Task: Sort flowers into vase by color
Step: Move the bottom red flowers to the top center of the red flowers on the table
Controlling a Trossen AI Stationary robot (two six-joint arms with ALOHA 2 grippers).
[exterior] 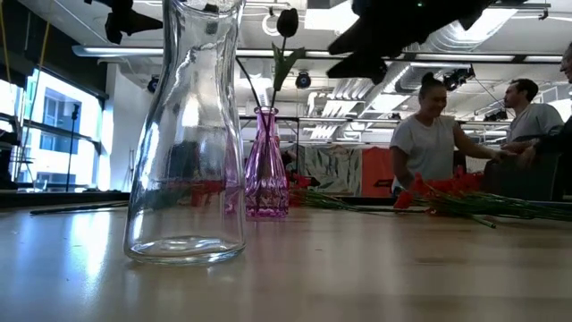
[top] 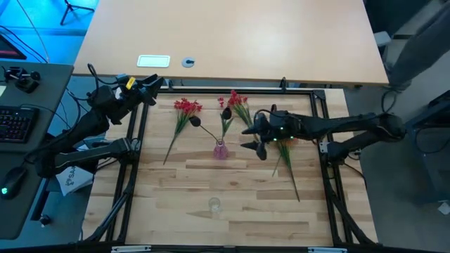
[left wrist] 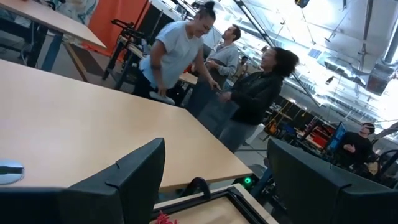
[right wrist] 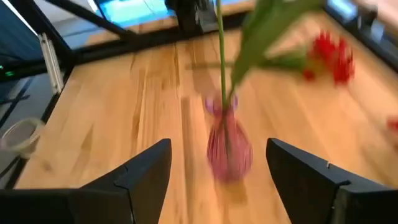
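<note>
- Right end effector point(top: 254, 138) — hovering over the middle of the worktop point(top: 232, 204), just right of the pink vase point(top: 221, 150). Its fingers point(right wrist: 146, 174) are standing apart with nothing between them; in the right wrist view the vase is sitting straight ahead in the gap.
- Dark flower point(top: 194, 121) — standing in the pink vase, its green stem point(right wrist: 221, 56) rising near upright in the wrist view and leaning a little toward the left arm's side in the high view. No finger is touching it.
- Clear vase point(top: 214, 205) — standing empty near the front edge of the worktop, well apart from the pink one and from both arms.
- Red flowers still to be sorted, all lying flat:
  - one bunch point(top: 185, 107) lying left of the pink vase, stem running down and leftward in the high view;
  - one bunch point(top: 238, 100) lying behind the vase, just beside a second dark bloom point(top: 226, 112);
  - one bunch point(top: 285, 151) lying directly under the right arm, its long stem pointing toward the front-right corner.
- Deciding relation — the bunch under the right arm is lying closest to the right end effector, just to its right and below it; judging by this, a grasp would call for turning the fingers across that stem's long axis.
- Left end effector point(top: 149, 88) — waiting open at the back-left corner of the frame, far from every flower, so the right arm is the nearer one.
</note>
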